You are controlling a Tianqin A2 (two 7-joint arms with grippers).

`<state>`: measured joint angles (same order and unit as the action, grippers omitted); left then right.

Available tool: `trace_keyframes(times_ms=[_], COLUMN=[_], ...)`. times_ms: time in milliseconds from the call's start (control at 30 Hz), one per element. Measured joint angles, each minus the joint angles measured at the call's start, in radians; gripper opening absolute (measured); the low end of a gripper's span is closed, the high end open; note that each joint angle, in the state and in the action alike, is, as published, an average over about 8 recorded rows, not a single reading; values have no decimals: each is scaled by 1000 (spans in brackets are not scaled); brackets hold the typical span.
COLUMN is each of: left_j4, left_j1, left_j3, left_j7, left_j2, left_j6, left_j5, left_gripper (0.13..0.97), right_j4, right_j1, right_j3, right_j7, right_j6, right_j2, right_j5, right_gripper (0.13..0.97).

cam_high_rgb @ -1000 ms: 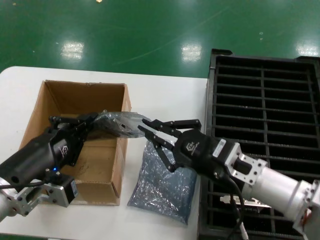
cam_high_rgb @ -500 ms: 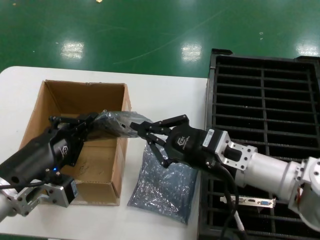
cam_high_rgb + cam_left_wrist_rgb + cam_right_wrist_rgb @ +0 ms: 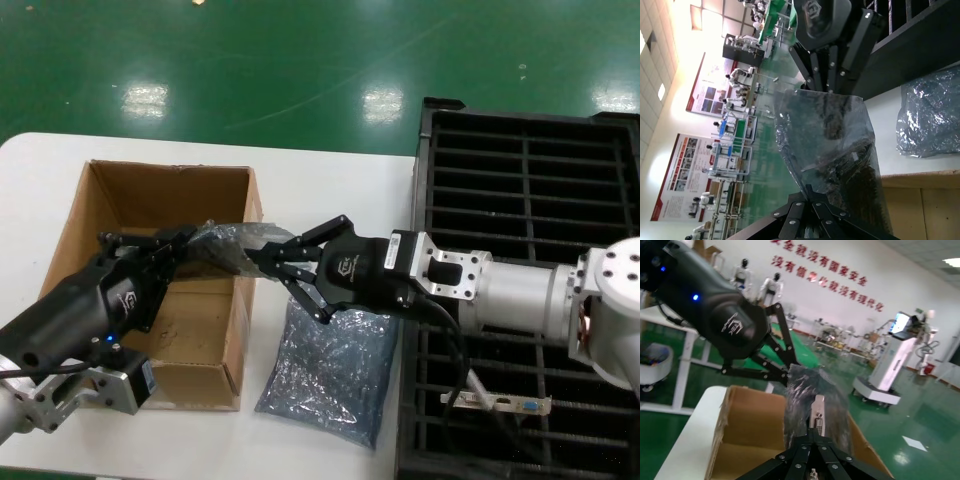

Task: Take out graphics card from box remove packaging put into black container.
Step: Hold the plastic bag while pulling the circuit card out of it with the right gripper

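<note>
The graphics card (image 3: 818,415) sits inside the packaging (image 3: 235,245), a crinkly grey bag held in the air over the right wall of the box (image 3: 150,200). My left gripper (image 3: 190,245) is shut on the bag's left end, and in the left wrist view the packaging (image 3: 835,145) runs away from the left gripper (image 3: 809,190). My right gripper (image 3: 270,255) is shut at the opposite end. In the right wrist view the right gripper (image 3: 817,437) is in front of the card's silver bracket. The black container (image 3: 530,190) stands to the right.
A flatter bluish crinkled bag (image 3: 330,370) lies on the white table (image 3: 330,190) between box and container, under my right gripper. Another card with a silver bracket (image 3: 500,405) rests in a near slot of the container. The box floor looks bare.
My right gripper has moved left from above the bluish bag to the packaging's free end and gone from slightly open to shut. The left arm has held still.
</note>
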<state>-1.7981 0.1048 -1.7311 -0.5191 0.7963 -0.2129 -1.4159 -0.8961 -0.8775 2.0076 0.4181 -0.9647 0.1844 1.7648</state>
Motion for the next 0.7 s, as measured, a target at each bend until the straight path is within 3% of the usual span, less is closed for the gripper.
trace_keyframes(times_ms=[700], left_j4=[0], left_j1=[0], left_j3=[0], left_j7=[0], left_j2=[0], left_j6=[0], left_j5=[0], left_gripper=[139], right_j4=[363], right_j1=[-185], right_j3=[-24], right_j7=[159], right_j6=[-93], right_j2=[-96], right_j5=[-31], right_gripper=[156])
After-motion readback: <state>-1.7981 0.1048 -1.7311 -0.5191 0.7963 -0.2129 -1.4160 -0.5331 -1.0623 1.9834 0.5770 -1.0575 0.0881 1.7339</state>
